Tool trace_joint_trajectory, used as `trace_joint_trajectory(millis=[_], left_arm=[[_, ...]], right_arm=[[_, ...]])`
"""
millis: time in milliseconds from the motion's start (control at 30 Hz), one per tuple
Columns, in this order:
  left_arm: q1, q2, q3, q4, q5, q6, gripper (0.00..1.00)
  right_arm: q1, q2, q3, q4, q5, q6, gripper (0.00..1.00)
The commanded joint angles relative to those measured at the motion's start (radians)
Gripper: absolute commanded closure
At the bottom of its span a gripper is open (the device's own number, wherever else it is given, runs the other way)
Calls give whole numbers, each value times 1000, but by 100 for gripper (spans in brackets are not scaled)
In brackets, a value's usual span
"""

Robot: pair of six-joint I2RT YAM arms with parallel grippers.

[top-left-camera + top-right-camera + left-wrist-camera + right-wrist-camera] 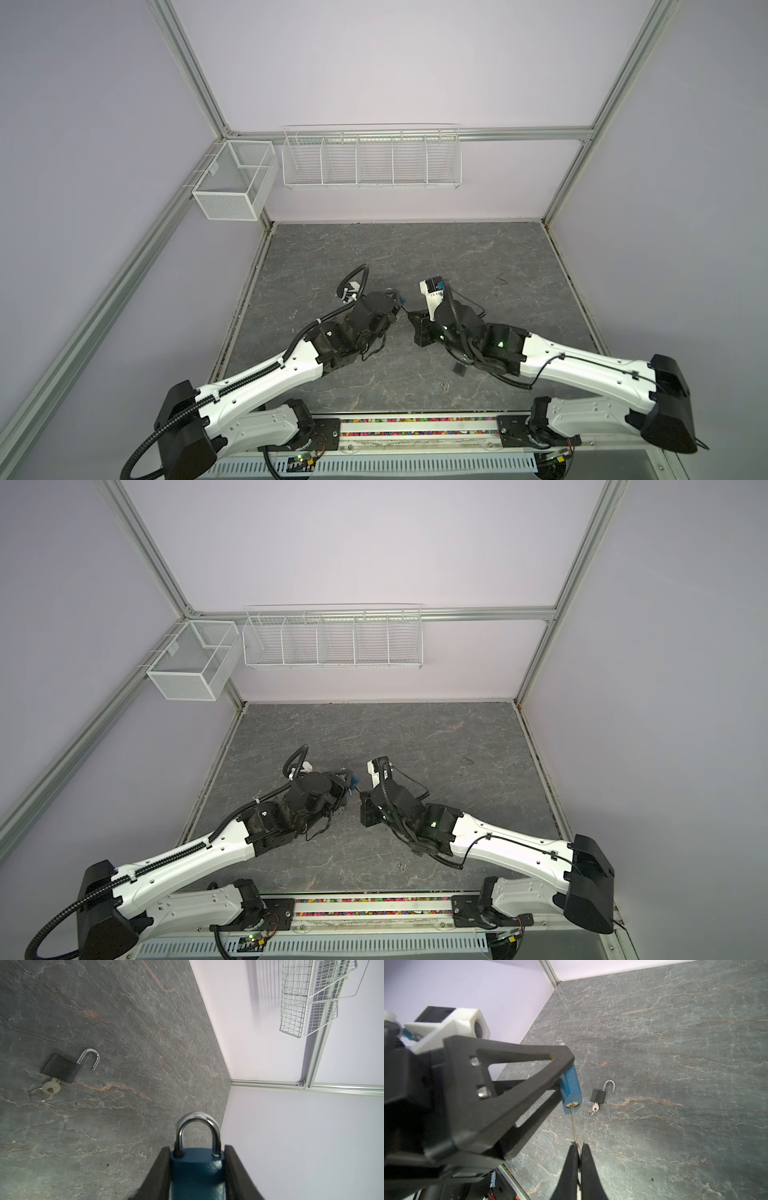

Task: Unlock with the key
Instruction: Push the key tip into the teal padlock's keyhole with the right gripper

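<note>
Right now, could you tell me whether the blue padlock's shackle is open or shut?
Shut: both shackle legs sit inside the blue padlock.

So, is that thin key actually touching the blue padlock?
Touching. In the right wrist view the key runs unbroken into the brass keyhole of the blue padlock.

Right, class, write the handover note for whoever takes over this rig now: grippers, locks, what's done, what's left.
Grippers: left gripper shut on the blue padlock, shackle closed; right gripper shut on the key, tip at that lock's keyhole, depth unclear.
Done: black padlock lies open on the table, second key in it.
Left: seat the key, turn it, free the shackle.
</note>
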Motion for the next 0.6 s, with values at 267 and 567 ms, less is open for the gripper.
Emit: trace_joint_trajectory(millis=[267,567], left_arm=[[4,-13,20,29,12,-4,100],[4,2,33,17,25,27,100]], right_arm=[[-13,20,22,9,-2,-12,94],[-63,15,48,77,-190,23,94]])
